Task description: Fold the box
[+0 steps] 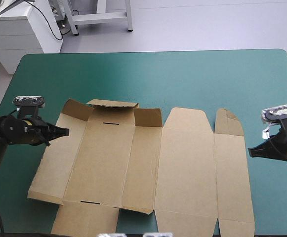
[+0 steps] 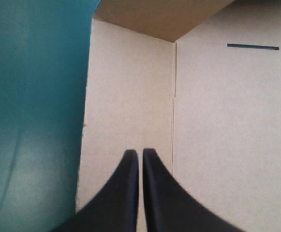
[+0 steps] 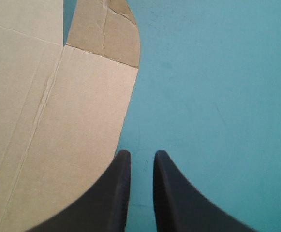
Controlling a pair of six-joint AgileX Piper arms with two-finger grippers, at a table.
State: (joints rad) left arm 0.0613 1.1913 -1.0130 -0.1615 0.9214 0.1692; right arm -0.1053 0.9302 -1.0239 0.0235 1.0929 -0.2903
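Observation:
The brown box [image 1: 183,168] lies as an opened-out sheet across the table's middle. Its left panel and far flap [image 1: 112,104] are tilted up a little, and the wide lid panels lie flat on the right. My left gripper [image 1: 65,132] is shut, its tip at the left panel's outer edge. In the left wrist view the gripper [image 2: 140,152] hovers over that panel of the box [image 2: 217,121], holding nothing. My right gripper [image 1: 250,151] is closing and sits just off the box's right edge. In its own view the gripper [image 3: 142,153] is over the cover, beside the box [image 3: 58,121].
The teal-green cover [image 1: 183,74] runs from the box's far side to the table's far edge. The box's near flaps reach the table's front edge. A narrow strip of cover [image 1: 276,197] separates the box from the table's right edge.

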